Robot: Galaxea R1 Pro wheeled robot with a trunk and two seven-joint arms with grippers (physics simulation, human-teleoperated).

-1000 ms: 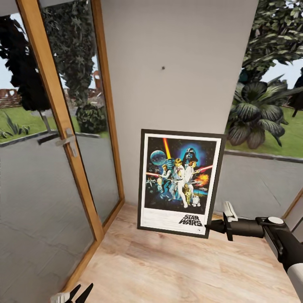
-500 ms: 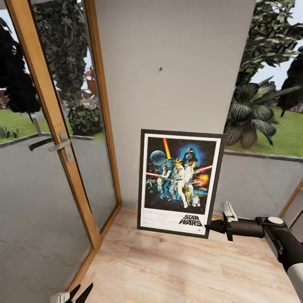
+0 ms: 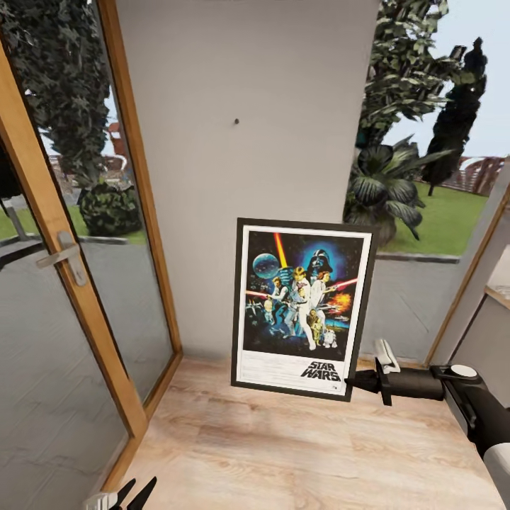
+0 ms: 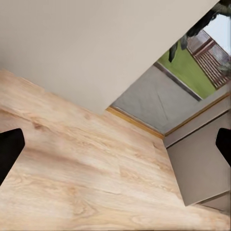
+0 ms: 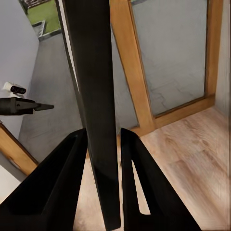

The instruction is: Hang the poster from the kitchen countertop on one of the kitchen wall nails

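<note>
The Star Wars poster (image 3: 301, 308), in its thin black frame, hangs upright just above the wooden floor in front of a grey wall panel (image 3: 248, 177). My right gripper (image 3: 352, 382) is shut on its lower right corner. In the right wrist view the frame's dark edge (image 5: 94, 72) runs between the two black fingers (image 5: 62, 183). A small dark wall nail (image 3: 236, 121) sits high on the panel, above and left of the poster. My left gripper (image 3: 127, 494) hangs low at the lower left, open, with only floor between its fingers (image 4: 9, 149). The kitchen countertop is partly in view at the far right.
A glass door in a wooden frame with a metal handle (image 3: 67, 255) stands close on the left. A window (image 3: 418, 212) onto garden plants is to the right of the panel. A wooden post and countertop edge stand at the far right. Light wood floor (image 3: 283, 453) lies below.
The camera has swung right: wall, nail and door have slid left in the picture. The poster and my right gripper keep their place in the picture, still clamped together.
</note>
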